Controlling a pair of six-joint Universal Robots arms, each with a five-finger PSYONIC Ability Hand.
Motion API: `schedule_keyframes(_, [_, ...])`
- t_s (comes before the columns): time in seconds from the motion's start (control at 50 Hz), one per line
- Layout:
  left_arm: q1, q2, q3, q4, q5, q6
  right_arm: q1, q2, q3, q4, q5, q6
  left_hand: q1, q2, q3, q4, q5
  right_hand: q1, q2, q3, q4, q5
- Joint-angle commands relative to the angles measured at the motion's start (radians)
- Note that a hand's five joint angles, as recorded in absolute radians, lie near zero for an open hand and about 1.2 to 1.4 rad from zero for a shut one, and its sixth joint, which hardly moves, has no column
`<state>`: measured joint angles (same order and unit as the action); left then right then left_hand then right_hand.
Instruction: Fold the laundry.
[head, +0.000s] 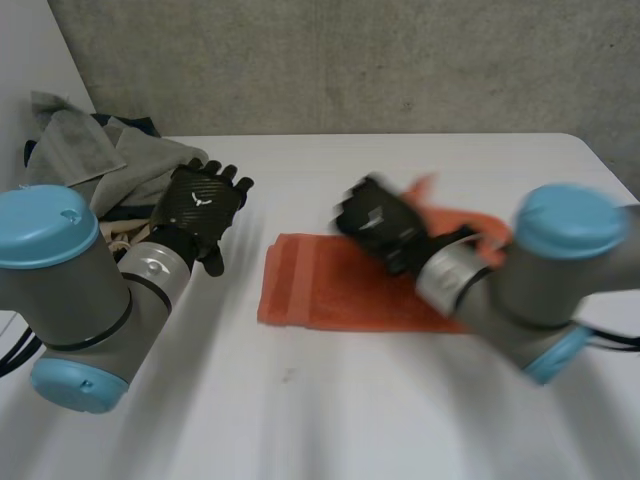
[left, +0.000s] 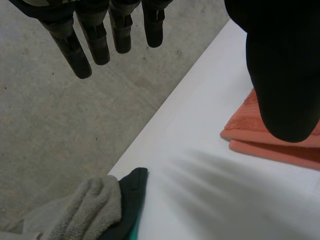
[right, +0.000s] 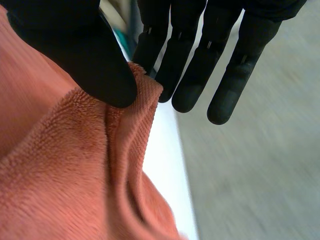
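Towel (head: 320, 290) orange; folded (terry pile)

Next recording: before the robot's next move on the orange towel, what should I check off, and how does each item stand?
1. Right hand pinches orange towel at its edge: ok.
2. Left hand free, fingers straight: ok.
3. Left hand on the towel to help: not ok, it hovers beside the laundry pile.
4. Laundry pile apart from the towel: ok.
5. Pinch takes every layer: cannot tell.
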<state>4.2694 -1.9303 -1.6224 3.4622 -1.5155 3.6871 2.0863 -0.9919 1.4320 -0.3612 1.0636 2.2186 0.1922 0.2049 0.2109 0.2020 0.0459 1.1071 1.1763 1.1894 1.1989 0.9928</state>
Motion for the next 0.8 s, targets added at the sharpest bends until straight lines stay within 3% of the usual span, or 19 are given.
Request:
schedule_keyframes(0.02, [-0.010, -0.006, 0.007, 0.002, 0.001, -0.068, 0.158, 0.160, -0.091, 0.022, 0.041, 0.001, -0.018, -0.030, -0.036, -0.027, -0.046, 0.289, 0.220, 0.207, 0.197, 0.229])
schedule_keyframes(0.04, [-0.011, -0.007, 0.009, 0.002, 0.001, -0.070, 0.158, 0.161, -0.096, 0.027, 0.061, 0.007, -0.018, -0.030, -0.036, -0.027, -0.046, 0.289, 0.220, 0.207, 0.197, 0.229])
schedule_keyframes(0.06, [-0.014, -0.007, 0.010, 0.002, 0.001, -0.071, 0.155, 0.154, -0.096, 0.030, 0.111, 0.019, -0.018, -0.030, -0.036, -0.027, -0.046, 0.113, 0.044, 0.031, 0.021, 0.053])
schedule_keyframes(0.1, [-0.026, -0.007, 0.019, 0.006, 0.001, -0.073, 0.153, 0.141, -0.096, 0.033, 0.188, 0.044, -0.018, -0.030, -0.036, -0.027, -0.046, -0.692, -0.761, -0.774, -0.783, -0.752])
schedule_keyframes(0.12, [-0.033, -0.007, 0.024, 0.009, 0.001, -0.073, 0.155, 0.125, -0.085, 0.034, 0.258, 0.082, -0.018, -0.030, -0.036, -0.027, -0.046, -0.933, -1.002, -1.015, -1.024, -0.993])
schedule_keyframes(0.2, [-0.071, -0.018, 0.052, 0.023, 0.001, -0.073, 0.088, 0.028, -0.038, 0.074, 0.351, 0.217, -0.018, -0.030, -0.036, -0.027, -0.046, -0.933, -1.002, -1.015, -1.024, -0.993])
schedule_keyframes(0.34, [-0.135, -0.062, 0.105, 0.029, 0.000, -0.071, -0.135, -0.116, 0.128, 0.235, 0.283, 0.412, -0.018, -0.030, -0.036, -0.027, -0.046, -0.933, -1.002, -1.015, -1.024, -0.993])
schedule_keyframes(0.46, [-0.197, -0.125, 0.150, 0.028, -0.008, -0.070, -0.267, -0.122, 0.229, 0.251, 0.279, 0.383, -0.018, -0.030, -0.036, -0.027, -0.046, -0.933, -1.002, -1.015, -1.024, -0.993])
schedule_keyframes(0.54, [-0.203, -0.130, 0.148, 0.028, -0.011, -0.070, -0.337, -0.106, 0.248, 0.246, 0.294, 0.290, -0.018, -0.030, -0.036, -0.027, -0.046, -0.249, -0.318, -0.331, -0.341, -0.309])
schedule_keyframes(0.56, [-0.203, -0.130, 0.147, 0.028, -0.011, -0.071, -0.354, -0.105, 0.248, 0.239, 0.303, 0.244, -0.018, -0.030, -0.036, -0.027, -0.046, 0.232, 0.163, 0.150, 0.141, 0.172])
schedule_keyframes(0.7, [-0.198, -0.116, 0.136, 0.023, -0.017, -0.071, -0.298, -0.138, 0.228, 0.004, 0.337, 0.185, -0.018, -0.030, -0.036, -0.027, -0.046, 0.289, 0.220, 0.207, 0.197, 0.229])
schedule_keyframes(0.8, [-0.188, -0.075, 0.115, 0.018, -0.019, -0.070, -0.061, -0.165, 0.130, -0.038, 0.274, 0.231, -0.018, -0.030, -0.036, -0.027, -0.046, 0.289, 0.220, 0.207, 0.197, 0.229])
